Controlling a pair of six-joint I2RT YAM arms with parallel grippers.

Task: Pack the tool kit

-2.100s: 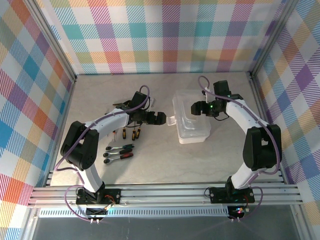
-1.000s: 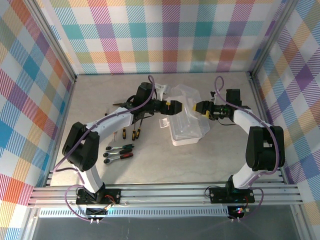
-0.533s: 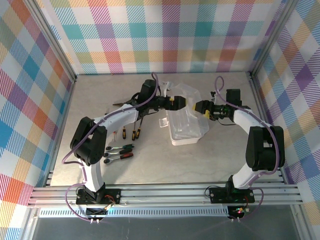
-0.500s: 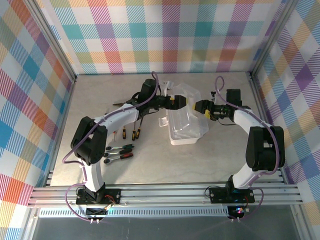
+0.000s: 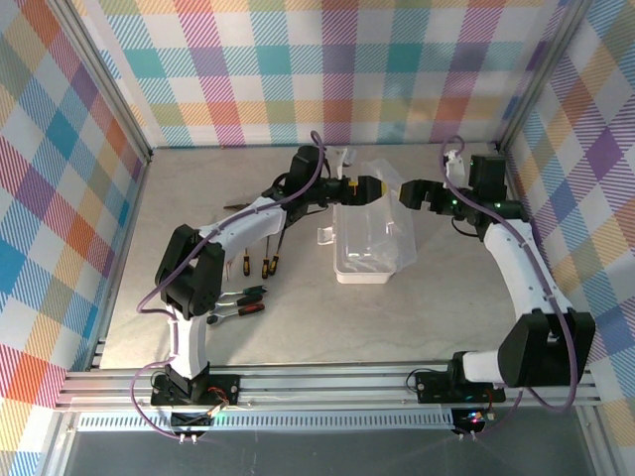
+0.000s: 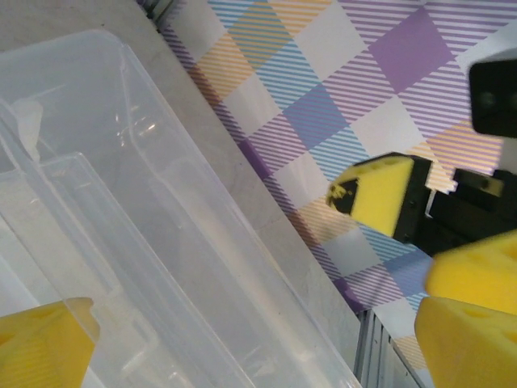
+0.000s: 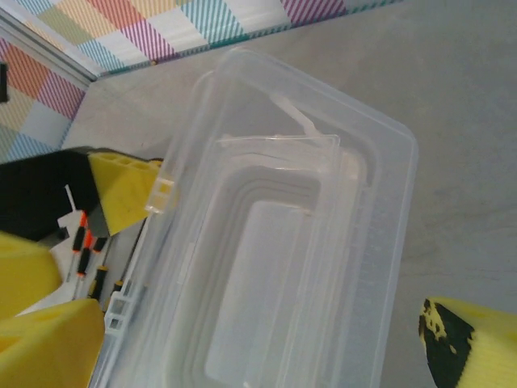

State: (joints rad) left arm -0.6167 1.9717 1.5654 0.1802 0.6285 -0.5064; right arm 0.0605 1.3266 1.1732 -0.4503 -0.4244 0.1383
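Left gripper (image 5: 365,187) and right gripper (image 5: 409,193) face each other above the far end of the case (image 5: 369,253), both spread apart, holding nothing. Tools (image 5: 243,297) lie on the tabletop (image 5: 298,337), behind the left gripper, toward its base. Left wrist: case wall below. Right wrist: case looks empty. Next, probably: grip one tool mid-handle, lower it flat inside.

Glossy case (image 5: 372,248), matt bench (image 5: 417,317)
The case was clear, see-through plastic; the bench looked smooth and faintly mottled; the finger pads (image 6: 380,194) were matt yellow.
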